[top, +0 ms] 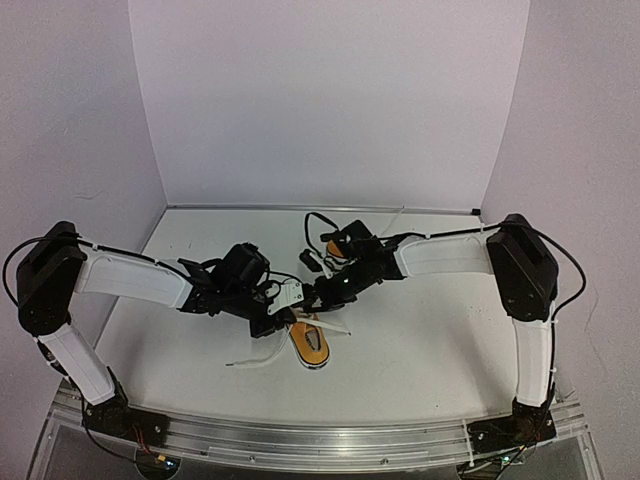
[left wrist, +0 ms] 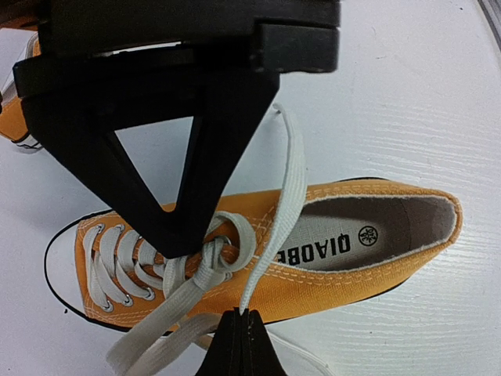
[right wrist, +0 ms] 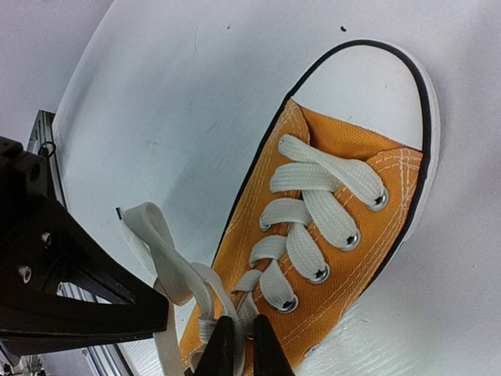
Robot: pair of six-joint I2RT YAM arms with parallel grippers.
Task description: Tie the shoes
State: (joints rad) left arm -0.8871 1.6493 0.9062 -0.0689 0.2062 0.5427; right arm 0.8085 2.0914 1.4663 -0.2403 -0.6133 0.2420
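Observation:
One orange-yellow shoe (top: 312,347) lies on the table near the middle, its toe cap (right wrist: 368,86) white. Its white laces (left wrist: 227,251) are crossed in a loose knot above the eyelets. My left gripper (left wrist: 240,313) is shut on one lace strand (left wrist: 290,188) beside the shoe's side; it also shows in the top view (top: 288,318). My right gripper (right wrist: 237,335) is shut on the lace at the knot, and its black finger (left wrist: 176,235) reaches down onto the knot. In the top view the right gripper (top: 318,297) is close to the left one. The second shoe (top: 336,246) stands farther back.
Loose lace ends (top: 250,360) trail on the table left of the near shoe. A folded lace loop (right wrist: 156,243) is held at the left gripper's black fingertips. White walls close the back and sides. A metal rail (top: 320,440) runs along the near edge.

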